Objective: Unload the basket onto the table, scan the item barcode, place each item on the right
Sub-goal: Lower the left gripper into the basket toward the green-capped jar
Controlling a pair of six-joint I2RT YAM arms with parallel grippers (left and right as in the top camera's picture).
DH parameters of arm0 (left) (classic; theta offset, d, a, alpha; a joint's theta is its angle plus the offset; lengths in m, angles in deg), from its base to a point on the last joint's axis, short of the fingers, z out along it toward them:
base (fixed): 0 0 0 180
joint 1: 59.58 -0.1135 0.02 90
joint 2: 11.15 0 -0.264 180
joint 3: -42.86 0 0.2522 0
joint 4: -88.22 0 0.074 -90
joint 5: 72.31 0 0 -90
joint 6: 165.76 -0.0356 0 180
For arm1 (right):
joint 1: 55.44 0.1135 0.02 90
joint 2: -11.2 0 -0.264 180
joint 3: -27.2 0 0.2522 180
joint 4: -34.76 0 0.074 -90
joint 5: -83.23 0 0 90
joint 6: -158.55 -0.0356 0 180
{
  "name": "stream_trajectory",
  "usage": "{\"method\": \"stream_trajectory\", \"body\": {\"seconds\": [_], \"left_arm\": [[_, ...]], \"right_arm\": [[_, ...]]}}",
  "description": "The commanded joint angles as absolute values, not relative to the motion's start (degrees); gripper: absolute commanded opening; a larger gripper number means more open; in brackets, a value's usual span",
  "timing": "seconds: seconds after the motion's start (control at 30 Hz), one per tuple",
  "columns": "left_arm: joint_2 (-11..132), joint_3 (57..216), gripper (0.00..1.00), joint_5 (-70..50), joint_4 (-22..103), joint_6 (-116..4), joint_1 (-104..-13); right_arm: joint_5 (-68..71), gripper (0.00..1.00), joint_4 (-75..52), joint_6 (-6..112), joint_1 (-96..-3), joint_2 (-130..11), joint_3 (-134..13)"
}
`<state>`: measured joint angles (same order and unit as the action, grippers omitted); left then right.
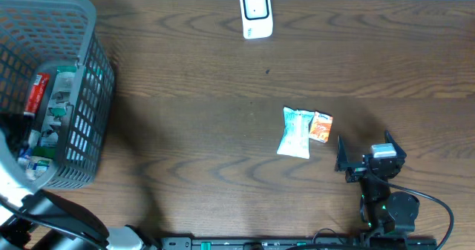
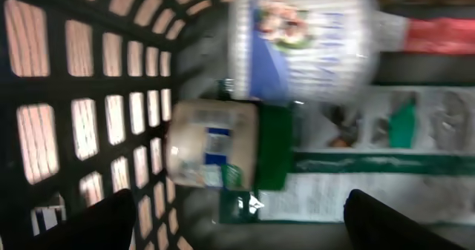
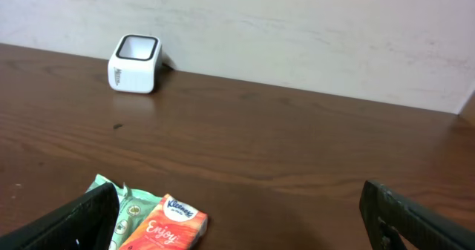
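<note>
Looking down from overhead, the wooden table (image 1: 208,79) carries a white barcode scanner (image 1: 256,13) at its far edge and a grey mesh basket (image 1: 89,79) of goods at the left. Near the middle lie a pale green packet (image 1: 295,133) and an orange Kleenex tissue pack (image 1: 320,127), side by side and touching. The right gripper (image 1: 365,155) hovers just beside them, on the side away from the basket. The left arm reaches into the basket, and its gripper cannot be made out here.

Left wrist view (blurred): inside the basket, the left gripper (image 2: 237,228) has its jaws spread wide and holds nothing. Before it lie a white-and-blue pack (image 2: 304,46) and a beige-and-green item (image 2: 215,142).

Right wrist view: the right gripper (image 3: 237,228) is fully spread and empty. The green packet and the tissue pack lie near its left finger (image 3: 82,220), and the scanner stands well apart by the wall (image 3: 297,27).
</note>
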<state>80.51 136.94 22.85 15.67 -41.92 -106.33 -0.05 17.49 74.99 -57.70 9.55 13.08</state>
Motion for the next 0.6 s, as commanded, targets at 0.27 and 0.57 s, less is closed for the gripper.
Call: {"method": "stream_trajectory", "body": {"seconds": [0.27, 0.57], "left_arm": [[83.2, 128.7, 0.90, 20.7, 21.4, -43.8, -109.4], [89.5, 128.3, 0.90, 19.9, 22.3, -43.8, -109.4]], "right_arm": [[0.2, 0.99, 17.3, 74.2, -56.5, 9.6, 13.1], [0.2, 0.99, 17.3, 74.2, -56.5, 9.6, 13.1]]}}
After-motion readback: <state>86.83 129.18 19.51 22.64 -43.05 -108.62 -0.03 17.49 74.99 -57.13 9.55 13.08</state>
